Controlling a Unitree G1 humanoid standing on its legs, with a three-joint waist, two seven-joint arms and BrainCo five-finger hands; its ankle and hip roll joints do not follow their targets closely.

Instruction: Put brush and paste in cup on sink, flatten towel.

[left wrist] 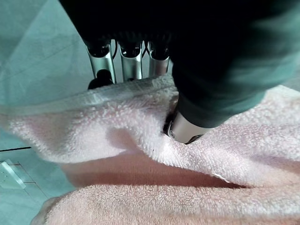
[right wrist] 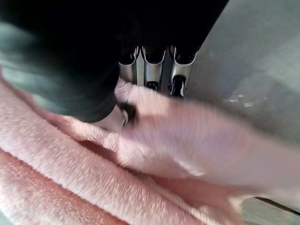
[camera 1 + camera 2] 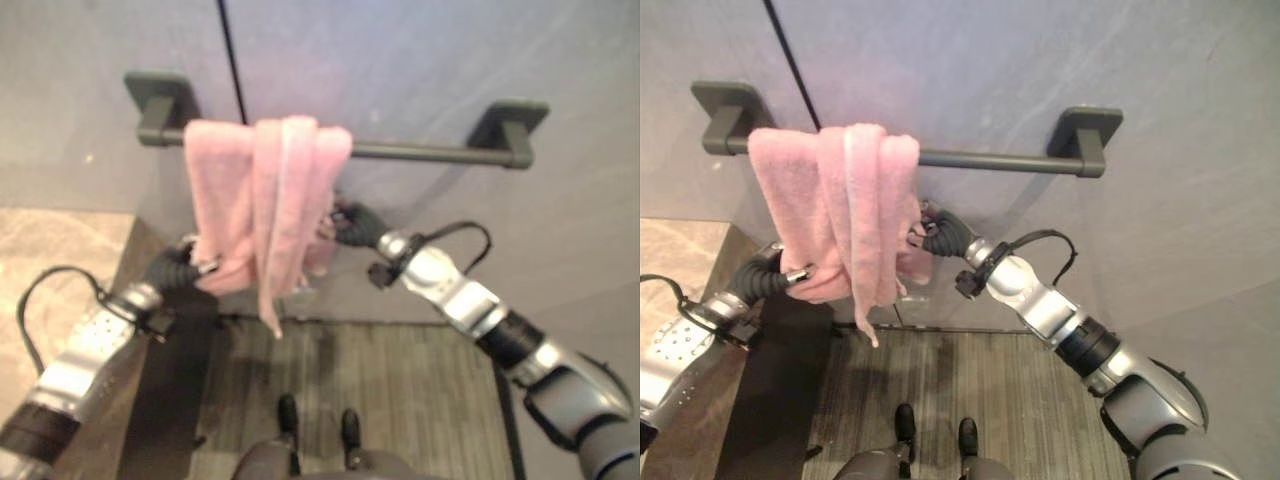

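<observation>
Both hands pinching the bunched pink towel on the wall rail.

I see the pink terry-cloth towel (image 3: 845,205) draped over the dark matte, square-bracketed towel bar (image 3: 1000,160) on the smooth grey wall (image 3: 1040,60), gathered into thick vertical folds at the bar's left end with one narrow strip hanging lowest. My left hand (image 3: 775,277) grips the towel's lower left edge: in the left wrist view the silver fingers (image 1: 131,63) sit behind the looped pile and the thumb presses in front, pinching cloth. My right hand (image 3: 940,232) grips the lower right edge likewise, fingers (image 2: 152,68) behind, thumb in front. Below lie a ribbed grey floor mat (image 3: 1010,390) and beige stone-patterned tile (image 3: 680,255).
</observation>
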